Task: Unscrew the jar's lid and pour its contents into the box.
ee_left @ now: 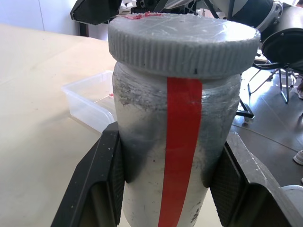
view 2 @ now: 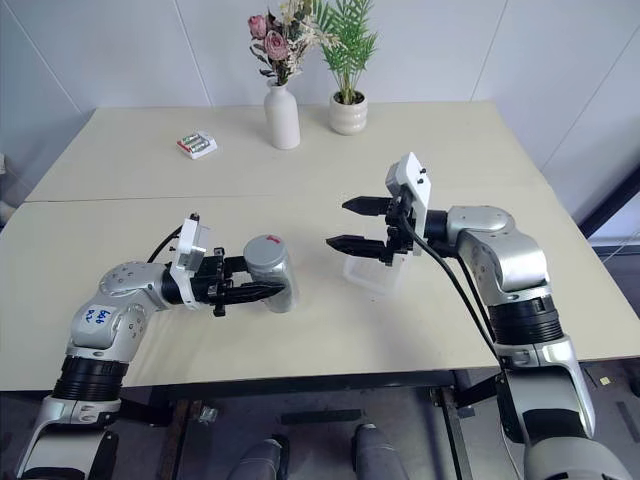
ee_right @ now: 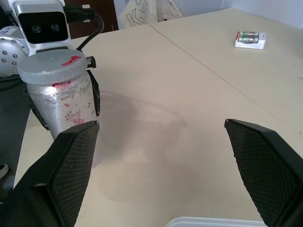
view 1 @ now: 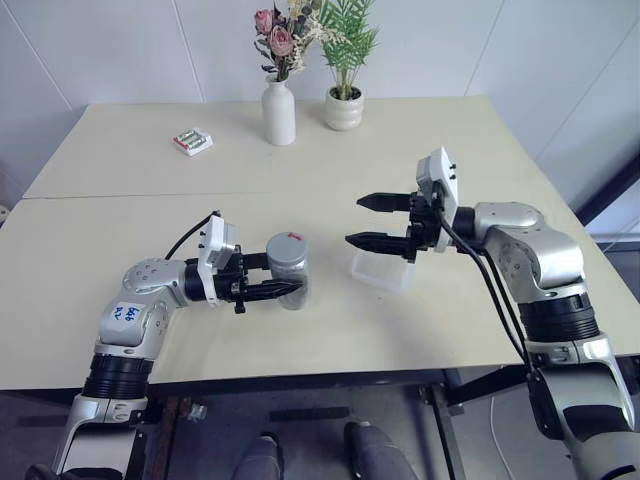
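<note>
**Jar clamped, lid still on**

Jar [view 1: 290,272] held upright between the two black fingers of left gripper [view 1: 272,289], pads pressed to opposite sides of the body below the cap, base at or just above table [view 1: 120,210] — cannot tell which. Red strip running down the side facing the left wrist, midway between the pads. Wall cloudy and scuffed; contents not made out through it.

Lid [ee_left: 183,41] grey, ribbed round the edge, red mark on top, seated square on the neck, above the left fingertips. Not yet unscrewed.

Right gripper [view 1: 382,221] spread wide, grasping nothing, level and aimed at the jar, apart from it. Box [view 1: 380,270] clear, shallow, sitting just under and behind the right fingers, beyond the jar from the left fingers.

Handling, as judged:
- Jar likely light and rigid plastic; smooth wall, so liable to spin in the pads once torque comes on. Firm squeeze at mid-body wanted, as now.
- Lid stiff, ribs giving good purchase; best taken across its width at the ribbed rim, fingers on opposite sides, not on the flat top.
- Box thin and light; apt to slide or tip if nudged by the right fingers.
- Contents probably tiny; a slow tip close over the box advisable.

Battery pack [view 1: 192,141] and vase [view 1: 279,113] well apart from both sets of fingers.
</note>
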{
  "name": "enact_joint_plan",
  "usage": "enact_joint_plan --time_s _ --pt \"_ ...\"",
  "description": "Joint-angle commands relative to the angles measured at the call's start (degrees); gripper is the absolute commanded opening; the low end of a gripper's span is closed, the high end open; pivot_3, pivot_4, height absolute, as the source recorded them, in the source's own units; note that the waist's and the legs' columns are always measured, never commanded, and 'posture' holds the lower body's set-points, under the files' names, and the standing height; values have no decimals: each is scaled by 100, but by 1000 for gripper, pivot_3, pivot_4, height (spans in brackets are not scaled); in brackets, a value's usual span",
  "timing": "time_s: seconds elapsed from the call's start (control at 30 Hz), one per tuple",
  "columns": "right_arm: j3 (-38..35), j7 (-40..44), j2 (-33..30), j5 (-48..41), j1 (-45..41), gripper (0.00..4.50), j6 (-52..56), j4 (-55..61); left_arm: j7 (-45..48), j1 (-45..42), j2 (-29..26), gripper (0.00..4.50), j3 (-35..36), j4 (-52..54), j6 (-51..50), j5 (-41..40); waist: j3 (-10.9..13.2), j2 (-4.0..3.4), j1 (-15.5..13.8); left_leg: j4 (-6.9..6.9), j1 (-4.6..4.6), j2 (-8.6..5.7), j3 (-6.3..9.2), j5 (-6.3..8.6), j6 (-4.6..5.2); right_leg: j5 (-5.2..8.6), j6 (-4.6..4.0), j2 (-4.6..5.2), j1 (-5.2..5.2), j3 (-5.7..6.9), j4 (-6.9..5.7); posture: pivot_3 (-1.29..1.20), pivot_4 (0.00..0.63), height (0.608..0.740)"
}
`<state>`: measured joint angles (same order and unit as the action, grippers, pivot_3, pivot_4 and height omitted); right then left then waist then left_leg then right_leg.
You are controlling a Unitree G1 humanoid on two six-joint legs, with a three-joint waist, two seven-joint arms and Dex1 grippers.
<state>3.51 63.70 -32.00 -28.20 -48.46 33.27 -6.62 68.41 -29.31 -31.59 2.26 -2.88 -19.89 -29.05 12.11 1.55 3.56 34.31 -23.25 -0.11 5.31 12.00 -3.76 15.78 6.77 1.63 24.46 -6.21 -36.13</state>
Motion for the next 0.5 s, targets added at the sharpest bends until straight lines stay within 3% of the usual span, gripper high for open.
enact_joint_plan --time_s 0.03,0.5 --pt "-153 60 22 -295 -68 4479 179 489 36 -26 -80 1978 92 208 24 -115 0 0 -1 2 0 0 0 0 0 0 0 0 0 0 0 0 150 740" --pt "376 -171 976 -432 -519 4479 405 860 6 -119 -8 1978 20 187 24 -105 0 0 -17 12 -1 1 2 0 0 -3 1 -1 -1 1 -6 0 150 740"
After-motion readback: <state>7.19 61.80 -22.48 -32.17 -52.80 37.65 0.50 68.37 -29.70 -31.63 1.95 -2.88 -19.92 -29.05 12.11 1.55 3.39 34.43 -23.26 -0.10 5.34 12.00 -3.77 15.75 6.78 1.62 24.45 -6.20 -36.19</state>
